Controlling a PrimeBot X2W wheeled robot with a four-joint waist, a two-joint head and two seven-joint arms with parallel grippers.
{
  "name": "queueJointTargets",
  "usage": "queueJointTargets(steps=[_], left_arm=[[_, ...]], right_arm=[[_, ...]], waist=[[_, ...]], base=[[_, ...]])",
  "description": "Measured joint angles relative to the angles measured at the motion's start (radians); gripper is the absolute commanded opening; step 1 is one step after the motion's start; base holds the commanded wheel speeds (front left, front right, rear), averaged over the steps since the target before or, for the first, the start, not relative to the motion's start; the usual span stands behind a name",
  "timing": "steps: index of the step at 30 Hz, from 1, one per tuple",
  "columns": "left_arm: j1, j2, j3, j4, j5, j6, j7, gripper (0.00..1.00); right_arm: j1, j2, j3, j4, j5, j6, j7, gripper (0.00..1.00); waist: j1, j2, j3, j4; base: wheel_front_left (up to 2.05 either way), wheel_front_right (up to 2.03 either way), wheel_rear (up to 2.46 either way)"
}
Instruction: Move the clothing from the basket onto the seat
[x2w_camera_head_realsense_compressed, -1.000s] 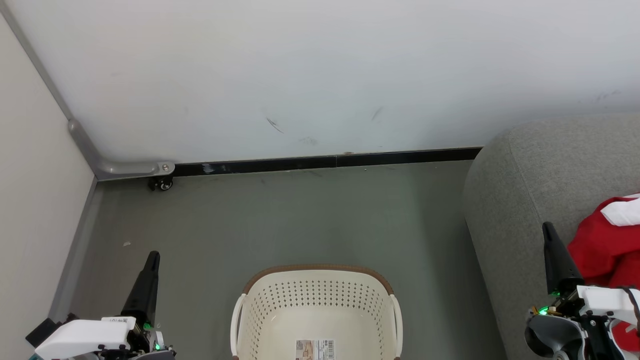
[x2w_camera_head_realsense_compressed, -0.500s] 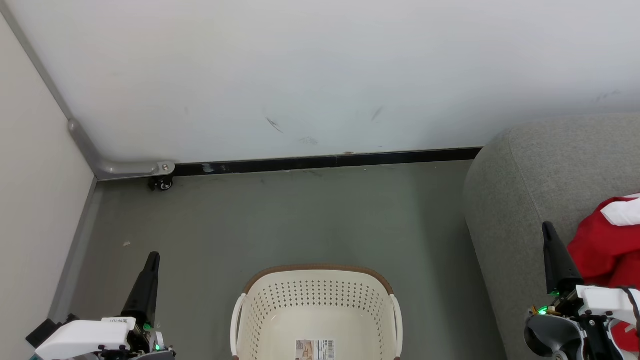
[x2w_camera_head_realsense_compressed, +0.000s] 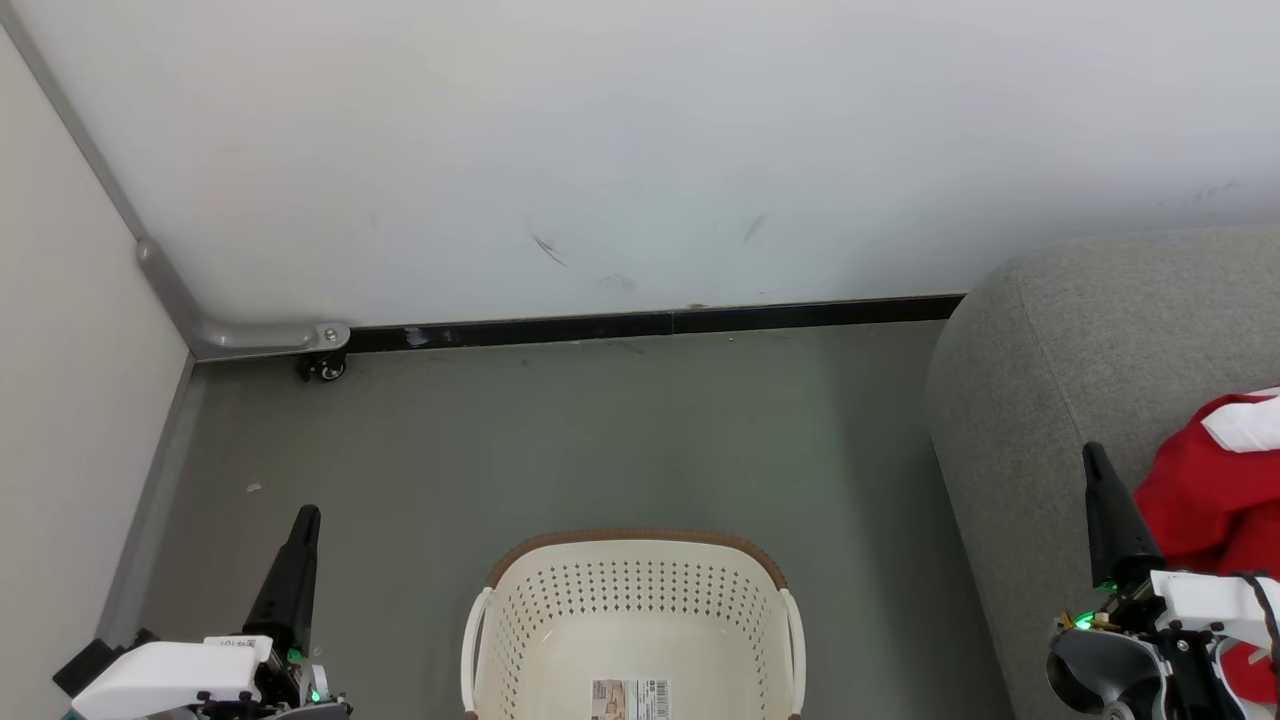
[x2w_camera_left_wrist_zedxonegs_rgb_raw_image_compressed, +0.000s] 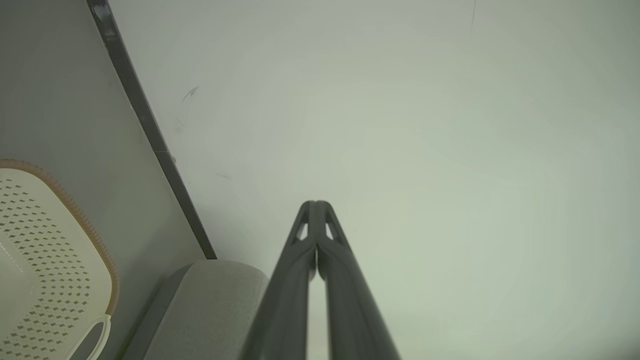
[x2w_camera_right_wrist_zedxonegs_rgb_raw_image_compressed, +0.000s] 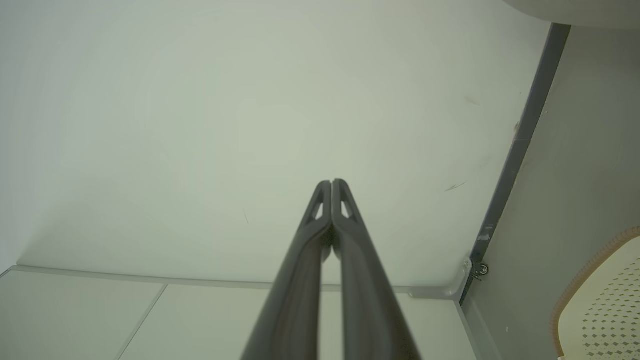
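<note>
The dark two-fingered left gripper (x2w_camera_head_realsense_compressed: 308, 514) and right gripper (x2w_camera_head_realsense_compressed: 1092, 454) sit pressed together, empty, unmoved over the last second. Between them the cream perforated plastic basket (x2w_camera_head_realsense_compressed: 640, 538) looks emptied; the red-and-white fabric clothing (x2w_camera_head_realsense_compressed: 1200, 500) lies on the grey upholstered seat (x2w_camera_head_realsense_compressed: 1050, 340), so the task seems done.

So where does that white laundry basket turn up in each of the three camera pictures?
Head view: the laundry basket stands at bottom centre on the floor, cut off by the lower edge.
Left wrist view: the laundry basket is in the lower left corner.
Right wrist view: the laundry basket is in the lower right corner, partly cut off.
Shared landmark: the black skirting strip at the wall's foot.
</note>
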Motion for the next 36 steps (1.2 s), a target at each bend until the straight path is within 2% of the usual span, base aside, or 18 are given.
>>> queueJointTargets(steps=[36], left_arm=[[-0.002, 0.0, 0.002, 0.008, 0.0, -0.007, 0.002, 0.0]], right_arm=[[0.002, 0.0, 0.005, -0.004, 0.0, 0.0, -0.008, 0.0]], waist=[[-0.0001, 0.0, 0.0, 0.0]], base=[[0.0, 0.0, 0.0]])
